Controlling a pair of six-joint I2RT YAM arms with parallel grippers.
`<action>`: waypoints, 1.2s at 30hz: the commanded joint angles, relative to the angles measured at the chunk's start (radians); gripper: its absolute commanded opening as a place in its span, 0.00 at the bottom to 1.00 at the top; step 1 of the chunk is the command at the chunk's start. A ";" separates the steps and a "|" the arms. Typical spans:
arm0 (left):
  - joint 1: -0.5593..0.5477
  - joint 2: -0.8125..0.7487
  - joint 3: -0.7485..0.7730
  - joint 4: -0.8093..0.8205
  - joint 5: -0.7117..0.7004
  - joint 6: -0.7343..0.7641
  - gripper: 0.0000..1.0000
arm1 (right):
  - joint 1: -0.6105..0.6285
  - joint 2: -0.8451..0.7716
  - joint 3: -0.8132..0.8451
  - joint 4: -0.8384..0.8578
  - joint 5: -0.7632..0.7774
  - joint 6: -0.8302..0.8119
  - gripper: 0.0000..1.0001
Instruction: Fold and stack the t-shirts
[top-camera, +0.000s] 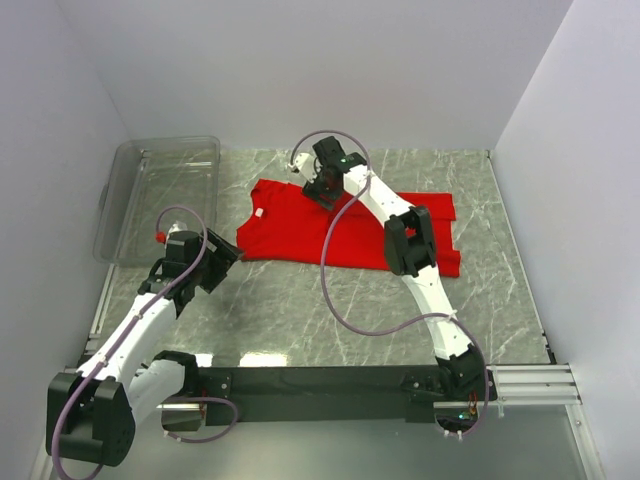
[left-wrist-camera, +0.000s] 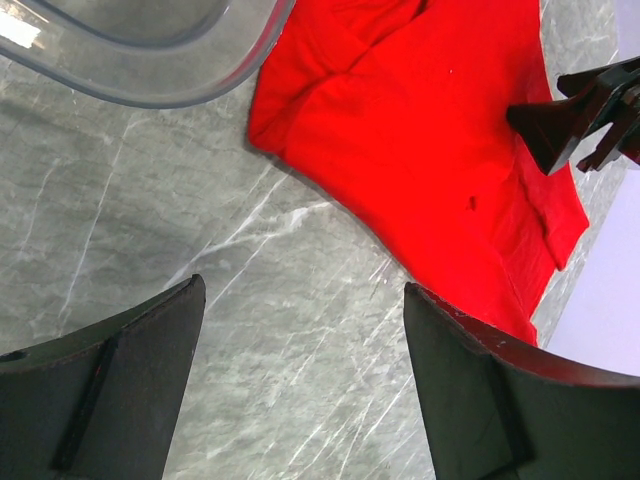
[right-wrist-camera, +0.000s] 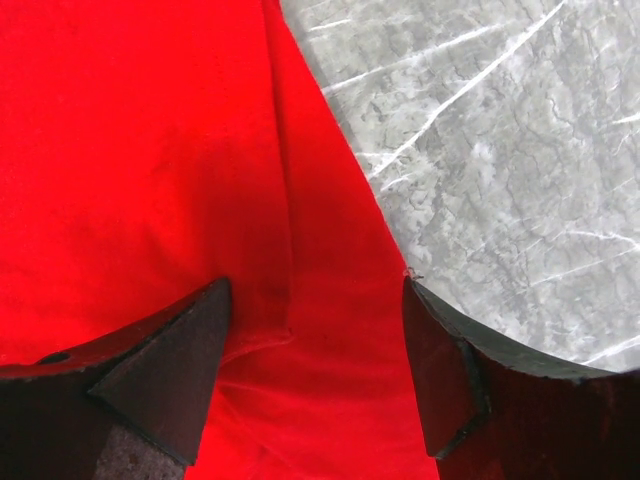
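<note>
A bright red t-shirt (top-camera: 350, 230) lies spread flat across the middle of the marble table, its small white neck label (top-camera: 258, 212) towards the left. My right gripper (top-camera: 322, 188) hovers open over the shirt's far edge. In the right wrist view its jaws (right-wrist-camera: 316, 285) straddle a seam and the hem of the red cloth (right-wrist-camera: 150, 150), gripping nothing. My left gripper (top-camera: 228, 262) is open just off the shirt's near left corner. In the left wrist view only bare table lies between its fingers (left-wrist-camera: 302, 290), with the shirt (left-wrist-camera: 430, 130) ahead to the right.
A clear plastic bin (top-camera: 160, 195) stands at the far left of the table, and its rounded corner (left-wrist-camera: 150, 60) shows in the left wrist view. White walls close in the back and both sides. Grey marble (top-camera: 300, 320) lies between the shirt and the arm bases.
</note>
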 joint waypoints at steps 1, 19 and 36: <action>0.004 -0.021 0.032 0.010 0.005 0.017 0.85 | 0.011 0.037 0.039 -0.045 0.039 -0.055 0.75; 0.002 0.091 0.027 0.112 0.043 -0.014 0.79 | -0.014 -0.028 0.001 0.075 0.014 -0.006 0.78; -0.104 0.597 0.319 0.054 -0.124 -0.091 0.56 | -0.098 -0.377 -0.228 0.238 -0.297 0.251 0.80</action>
